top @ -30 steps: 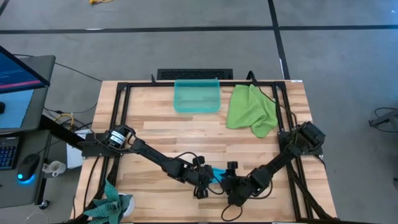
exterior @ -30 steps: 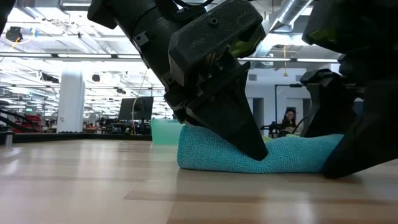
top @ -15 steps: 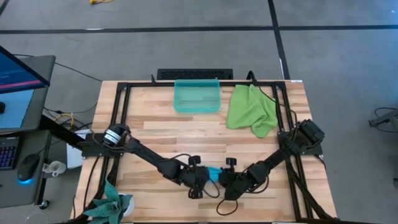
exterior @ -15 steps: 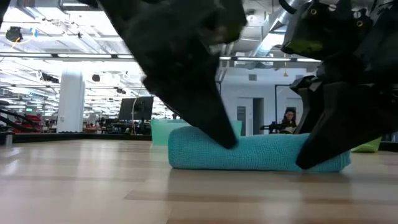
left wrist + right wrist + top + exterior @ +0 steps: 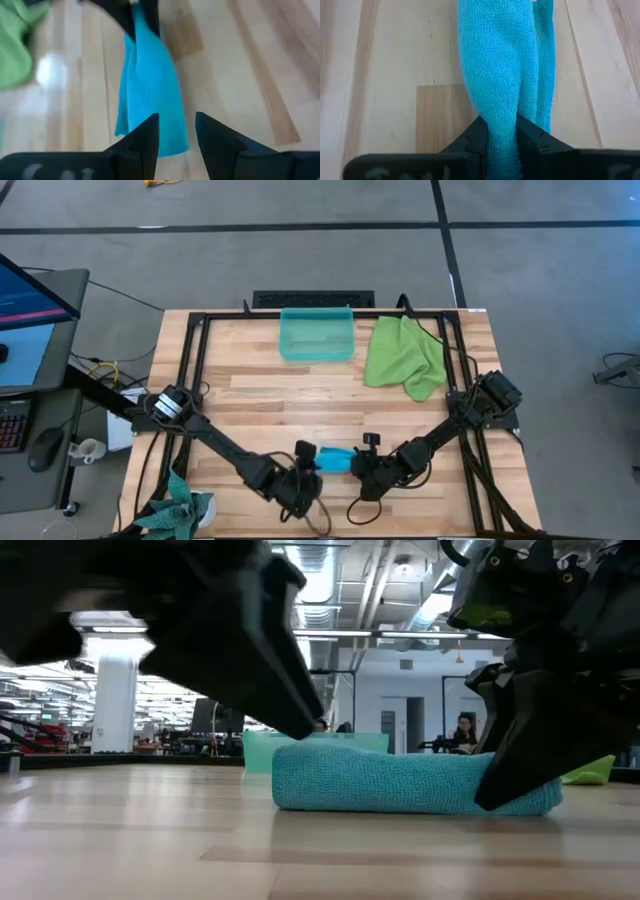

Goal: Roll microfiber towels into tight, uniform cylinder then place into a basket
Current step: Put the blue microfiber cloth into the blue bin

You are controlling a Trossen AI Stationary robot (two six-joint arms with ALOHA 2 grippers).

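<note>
Right end effector (image 5: 499, 132) pinching one end of rolled blue towel (image 5: 501, 65); left end effector (image 5: 176, 131) parted, empty, just beside its other end

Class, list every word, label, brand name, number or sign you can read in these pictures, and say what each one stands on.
None can be read.
Monitor screen beside the wooden table: shows content, too small to read.
Rolled sky-blue microfiber towel, lime green microfiber towel, see-through teal-green plastic basket: no label visible.
Left gripper and right gripper: no marking legible.
</note>
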